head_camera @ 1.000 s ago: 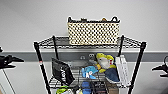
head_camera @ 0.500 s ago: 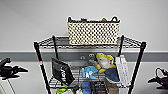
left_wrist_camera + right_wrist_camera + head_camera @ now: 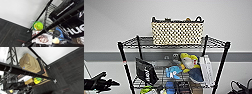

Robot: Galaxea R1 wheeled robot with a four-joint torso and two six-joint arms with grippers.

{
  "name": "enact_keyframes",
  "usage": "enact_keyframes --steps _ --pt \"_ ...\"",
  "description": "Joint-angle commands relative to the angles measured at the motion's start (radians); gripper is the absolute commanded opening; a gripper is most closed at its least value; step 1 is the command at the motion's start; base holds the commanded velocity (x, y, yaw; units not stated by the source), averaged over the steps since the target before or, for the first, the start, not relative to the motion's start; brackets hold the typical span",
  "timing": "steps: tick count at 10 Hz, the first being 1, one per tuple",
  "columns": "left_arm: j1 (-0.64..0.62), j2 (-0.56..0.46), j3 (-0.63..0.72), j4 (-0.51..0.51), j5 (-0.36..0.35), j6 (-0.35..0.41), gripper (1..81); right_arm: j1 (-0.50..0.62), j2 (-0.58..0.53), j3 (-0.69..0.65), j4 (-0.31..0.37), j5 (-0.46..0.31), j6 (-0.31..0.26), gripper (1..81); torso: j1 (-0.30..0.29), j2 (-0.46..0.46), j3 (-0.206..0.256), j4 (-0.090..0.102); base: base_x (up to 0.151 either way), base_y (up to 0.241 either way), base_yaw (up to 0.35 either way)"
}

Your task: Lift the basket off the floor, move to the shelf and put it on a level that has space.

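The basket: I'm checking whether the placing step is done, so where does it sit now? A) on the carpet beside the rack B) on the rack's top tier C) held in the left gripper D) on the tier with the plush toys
B: in the head view the basket rests on the top wire tier of the rack, above the plush toys, with no gripper touching it.

1 basket (image 3: 177,33), 1 shelf (image 3: 124,61), 2 plush toys (image 3: 188,61)

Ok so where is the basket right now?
In the head view the basket sits on the top wire tier of the black rack, right of the tier's centre, against the white wall, directly above the plush toys.
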Motion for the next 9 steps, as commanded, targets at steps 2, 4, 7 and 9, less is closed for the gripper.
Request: enact_keyframes --steps 2,4,7,9 --pt "0.100 0.077 -0.032 0.016 -0.146 0.046 81.1 -0.046 0.069 -0.060 0.014 0.074 -0.046 81.1 0.000 0.000 0.000 0.000 0.000 0.000 0.000" --pt "0.171 0.119 -0.042 0.041 -0.180 0.046 81.1 -0.109 0.100 -0.059 0.016 0.109 -0.061 81.1 0.000 0.000 0.000 0.000 0.000 0.000 0.000" --pt "0.266 0.185 -0.042 0.073 -0.215 0.046 81.1 -0.199 0.200 -0.128 0.014 0.152 -0.091 81.1 0.000 0.000 0.000 0.000 0.000 0.000 0.000" --pt "0.335 0.222 -0.044 0.093 -0.273 0.044 81.1 -0.242 0.266 -0.189 0.014 0.158 -0.108 81.1 0.000 0.000 0.000 0.000 0.000 0.000 0.000"
